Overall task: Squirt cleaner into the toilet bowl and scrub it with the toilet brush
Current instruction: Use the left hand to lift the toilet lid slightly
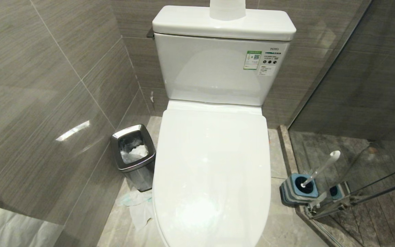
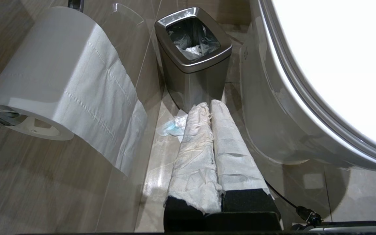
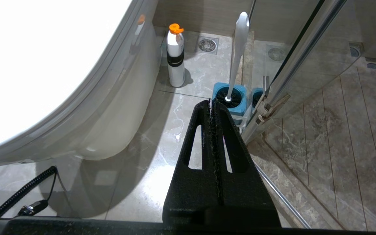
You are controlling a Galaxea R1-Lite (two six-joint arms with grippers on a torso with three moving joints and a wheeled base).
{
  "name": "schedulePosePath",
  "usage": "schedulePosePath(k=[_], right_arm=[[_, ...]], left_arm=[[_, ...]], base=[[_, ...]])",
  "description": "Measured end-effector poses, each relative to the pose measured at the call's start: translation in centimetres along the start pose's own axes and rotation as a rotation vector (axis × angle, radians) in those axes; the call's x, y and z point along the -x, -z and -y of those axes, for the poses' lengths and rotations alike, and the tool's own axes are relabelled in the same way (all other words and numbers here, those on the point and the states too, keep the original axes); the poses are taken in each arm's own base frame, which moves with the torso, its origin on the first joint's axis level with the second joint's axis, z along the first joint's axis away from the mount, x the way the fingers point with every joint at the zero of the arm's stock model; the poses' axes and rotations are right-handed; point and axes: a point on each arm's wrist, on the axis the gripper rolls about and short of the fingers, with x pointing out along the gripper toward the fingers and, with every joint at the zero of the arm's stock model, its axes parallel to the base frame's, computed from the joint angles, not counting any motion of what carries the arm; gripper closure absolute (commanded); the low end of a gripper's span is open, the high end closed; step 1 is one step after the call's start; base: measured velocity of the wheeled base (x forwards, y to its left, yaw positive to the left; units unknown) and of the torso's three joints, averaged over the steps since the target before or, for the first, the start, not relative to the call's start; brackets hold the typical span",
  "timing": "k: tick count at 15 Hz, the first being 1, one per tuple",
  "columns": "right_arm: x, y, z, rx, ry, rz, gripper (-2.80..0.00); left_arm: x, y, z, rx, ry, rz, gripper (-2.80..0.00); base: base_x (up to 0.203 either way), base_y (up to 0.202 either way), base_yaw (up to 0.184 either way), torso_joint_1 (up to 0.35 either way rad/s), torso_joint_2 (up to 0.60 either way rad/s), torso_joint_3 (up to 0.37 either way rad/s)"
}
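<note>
Grey tiles (image 1: 46,85) surround glossy toilet bowl (image 1: 214,171); both pincers (image 2: 209,106) (image 3: 212,102) closed, empty.

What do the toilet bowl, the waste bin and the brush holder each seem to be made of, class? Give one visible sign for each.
Toilet bowl: glazed white ceramic, by its glossy, reflective surface.
Waste bin: brushed metal, probably steel, by its grey satin sheen and bright rim; a thin plastic liner sits inside.
Brush holder: likely moulded plastic, by its flat matte blue top and striped grey sides.
</note>
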Motion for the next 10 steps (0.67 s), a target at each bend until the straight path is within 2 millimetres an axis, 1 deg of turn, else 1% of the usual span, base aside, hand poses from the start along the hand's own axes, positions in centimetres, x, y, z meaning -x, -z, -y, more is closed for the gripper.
schedulePosePath(k=[10], right_arm=[[0.00, 0.00, 0.00, 0.000, 0.001, 0.000, 0.00]], left_arm=[[0.00, -0.01, 0.00, -0.003, -0.001, 0.001, 0.00]], base=[[0.000, 0.000, 0.000, 0.000, 0.00, 0.000]])
